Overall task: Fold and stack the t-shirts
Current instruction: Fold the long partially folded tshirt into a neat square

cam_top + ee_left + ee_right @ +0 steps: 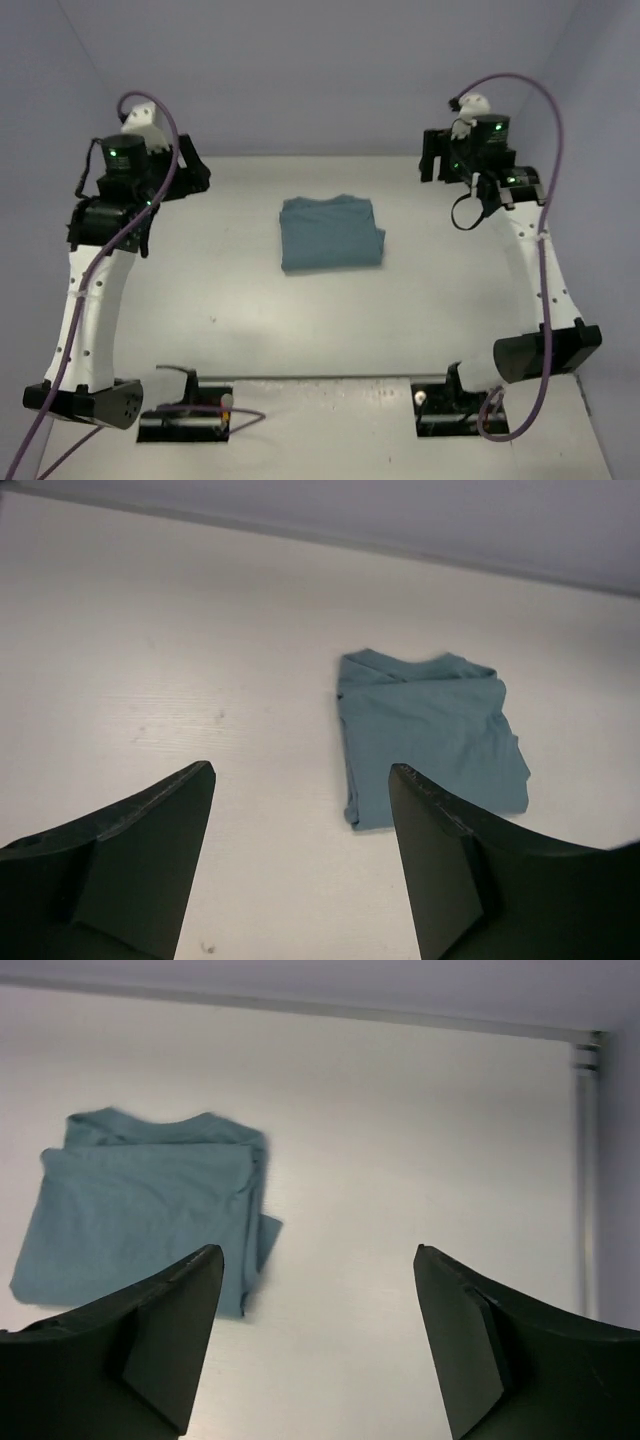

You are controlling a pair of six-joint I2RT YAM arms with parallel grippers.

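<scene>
1. Left gripper [190, 177] - jaws stand apart with nothing between them, raised over the far-left part of the table [230, 310].
2. T-shirt [331, 234] - teal, folded to a compact rectangle, flat on the table about mid-width and toward the far side, collar at the far edge. It's the only garment in view.
3. Right gripper [433, 158] - jaws wide apart and empty, up over the far-right part of the table.
4. Risk, left side: a low pass from the left gripper would meet the shirt's left folded edge first. My guess is the bundle would slide on the smooth top rather than lift, skewing the rectangle.
5. Risk, middle: pinching only the top layer would probably peel it back and undo the fold.
6. Risk, right side: the right edge looks less tidy, with a small flap poking out near the near-right corner. A finger of the right gripper catching that flap could drag the layers open.
7. Relation, left: the shirt lies well apart from the left gripper, to its right. In the left wrist view it sits ahead of the fingers and off to the right, no contact.
8. Relation, right: the shirt lies well apart from the right gripper, to its left. In the right wrist view it sits ahead and off to the left, partly hidden behind the left finger, not touched.
</scene>
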